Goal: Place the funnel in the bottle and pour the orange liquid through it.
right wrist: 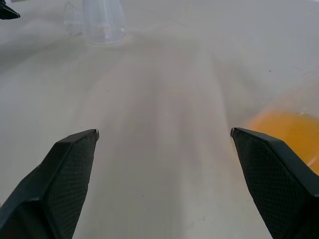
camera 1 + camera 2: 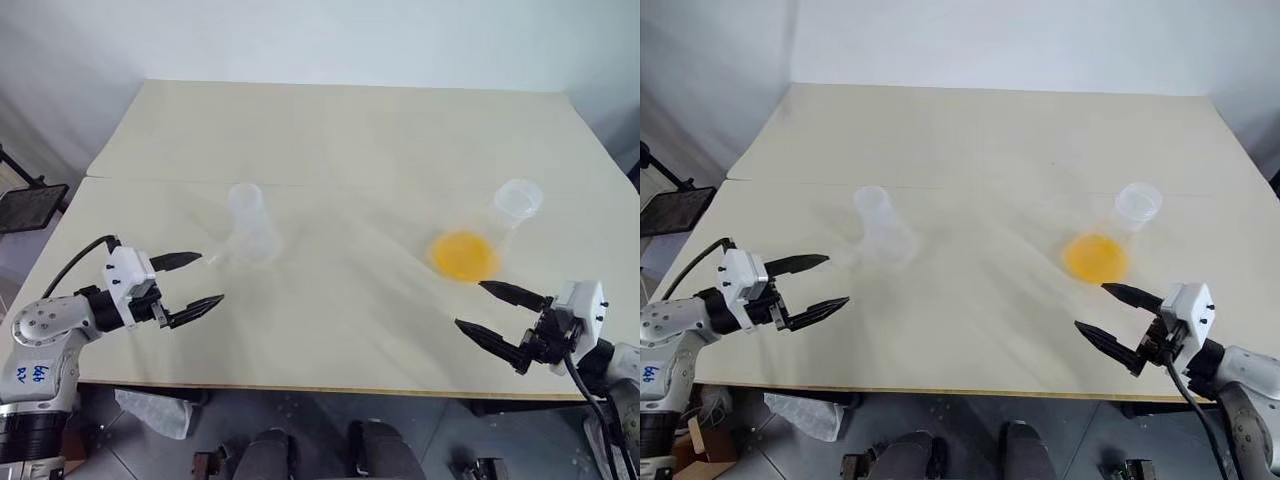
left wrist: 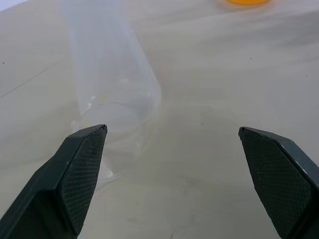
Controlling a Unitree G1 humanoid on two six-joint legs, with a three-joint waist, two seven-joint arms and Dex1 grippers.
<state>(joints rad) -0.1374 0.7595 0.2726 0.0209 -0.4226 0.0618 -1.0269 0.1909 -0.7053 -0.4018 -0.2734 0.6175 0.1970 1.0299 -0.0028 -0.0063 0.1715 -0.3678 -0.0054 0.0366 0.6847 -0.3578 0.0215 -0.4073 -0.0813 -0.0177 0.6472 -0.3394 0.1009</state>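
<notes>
A pale cream table (image 2: 330, 130) stands against light grey walls (image 2: 300, 40), grey floor (image 2: 320, 440) below.

Clear, empty bottle (image 2: 250, 232) stands upright just ahead of the left hand (image 2: 194, 281); a faint shape beside it, possibly the funnel (image 2: 222, 255). Orange liquid (image 2: 465, 256) pools in a flask ahead of the right hand (image 2: 498, 313).

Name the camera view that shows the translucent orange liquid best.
The left eye view: the translucent orange liquid shows whole, a round pool in the base of the clear plastic flask. The right eye view shows it about as well. The right wrist view cuts it off at the edge; the left wrist view catches a sliver.
</notes>
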